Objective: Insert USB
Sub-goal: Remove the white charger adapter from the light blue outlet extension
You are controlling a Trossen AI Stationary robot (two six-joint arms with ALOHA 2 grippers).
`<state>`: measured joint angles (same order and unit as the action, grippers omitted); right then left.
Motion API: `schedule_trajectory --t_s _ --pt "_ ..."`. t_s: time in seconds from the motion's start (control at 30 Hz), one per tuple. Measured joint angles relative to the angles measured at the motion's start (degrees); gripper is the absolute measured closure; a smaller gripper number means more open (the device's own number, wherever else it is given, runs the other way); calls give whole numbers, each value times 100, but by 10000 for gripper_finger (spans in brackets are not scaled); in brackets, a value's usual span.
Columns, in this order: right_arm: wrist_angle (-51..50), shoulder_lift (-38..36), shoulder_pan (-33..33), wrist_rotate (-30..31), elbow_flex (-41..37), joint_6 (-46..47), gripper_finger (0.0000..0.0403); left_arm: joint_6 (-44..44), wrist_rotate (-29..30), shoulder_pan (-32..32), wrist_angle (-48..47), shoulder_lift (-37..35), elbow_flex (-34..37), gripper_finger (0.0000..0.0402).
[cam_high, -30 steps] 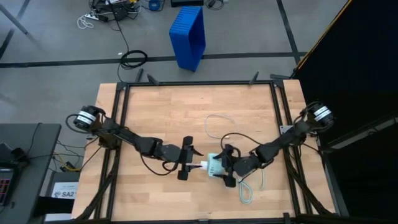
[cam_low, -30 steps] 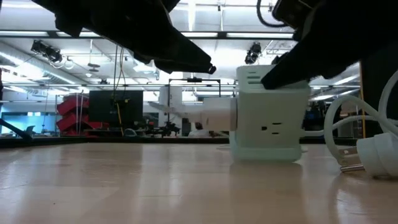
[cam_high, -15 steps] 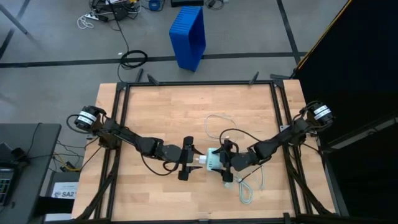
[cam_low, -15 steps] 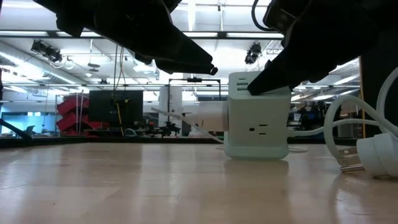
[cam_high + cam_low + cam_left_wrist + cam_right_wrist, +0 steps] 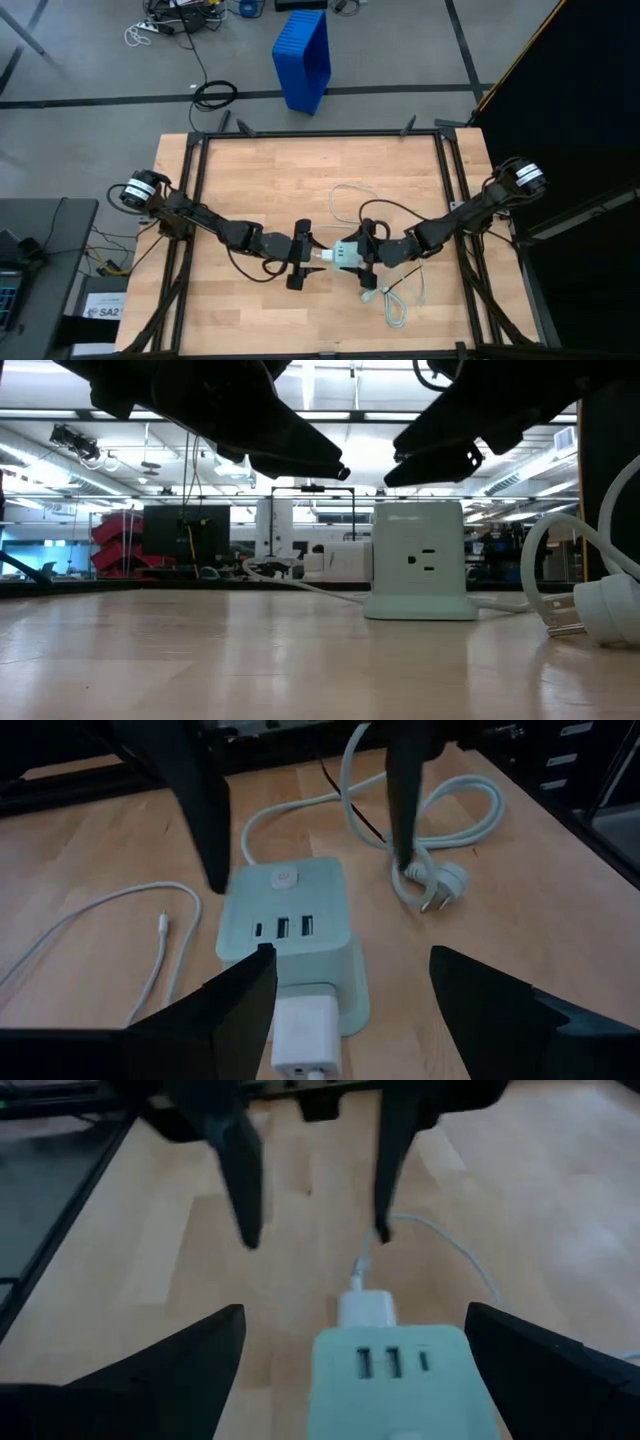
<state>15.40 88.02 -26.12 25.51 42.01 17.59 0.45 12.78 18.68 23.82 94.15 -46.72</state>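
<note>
The pale green charger block (image 5: pixel 345 255) stands on the table between my two grippers, with a white adapter (image 5: pixel 300 1038) plugged into the side facing my left gripper. My left gripper (image 5: pixel 305 257) is open, its fingers on either side of the adapter and higher than the block (image 5: pixel 418 560). My right gripper (image 5: pixel 367 258) is open on the block's other side, its fingers raised above the block's top. The USB's thin white cable (image 5: pixel 110 905) lies on the wood beside the block, and its small plug (image 5: pixel 162 925) rests on the table.
The thick white cord (image 5: pixel 440 830) lies coiled on the block's right-hand side, and its grey plug (image 5: pixel 590 610) rests on the table near the front edge. A black frame (image 5: pixel 320 133) borders the table. Bare wood (image 5: pixel 260 180) stretches toward the far edge.
The block has turned a little, so its socket face now points more squarely at the near edge. My right gripper, which lay against the block's top, has risen clear of it.
</note>
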Motion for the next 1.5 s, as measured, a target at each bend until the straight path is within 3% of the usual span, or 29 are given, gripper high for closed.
schedule_trajectory --t_s 0.27,0.57,0.83,1.13,1.5 --pt "267 1 55 306 1 -332 54 -89 40 -15 11 0 0 155" --pt "225 1 298 -389 3 11 45 -114 52 -20 -14 0 0 155" --pt "-197 1 345 -615 5 45 6 -118 51 -20 -16 0 0 155" --pt "-465 1 342 -530 5 -461 28 -157 50 -20 -14 -1 0 155" --pt "-941 -1 440 -346 7 -112 50 -223 48 -20 -16 0 0 155"
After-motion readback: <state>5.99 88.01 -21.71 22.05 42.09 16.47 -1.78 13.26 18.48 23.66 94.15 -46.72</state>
